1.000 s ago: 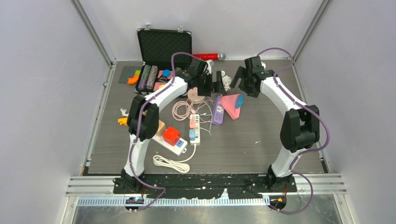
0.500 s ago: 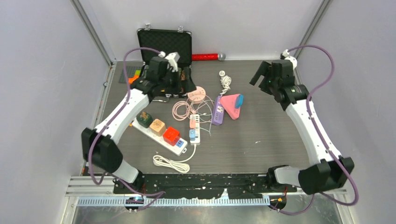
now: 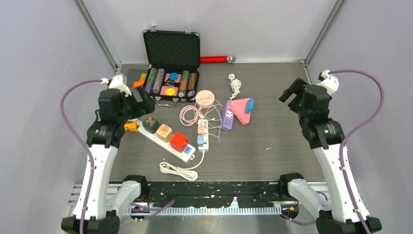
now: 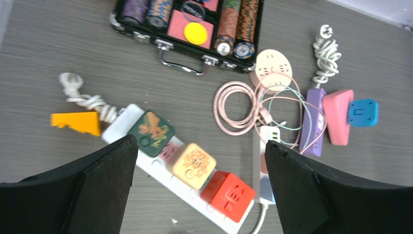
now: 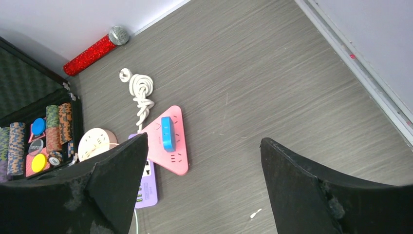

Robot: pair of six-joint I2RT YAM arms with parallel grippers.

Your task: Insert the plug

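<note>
A white power strip carries a green, a tan and a red cube adapter. A loose white plug with a coiled cord lies at the far middle. A pink triangular strip holds a blue plug. My left gripper is open and empty, high above the white strip. My right gripper is open and empty, high over the right side of the table.
An open poker chip case stands at the back, with a red microphone beside it. A purple strip, a round pink socket, pink cables and a small white strip lie mid-table, and an orange wedge lies at the left.
Both arms have swung back from the far middle of the table, the left to the left side and the right to the right side. Both grippers stay open and empty.
</note>
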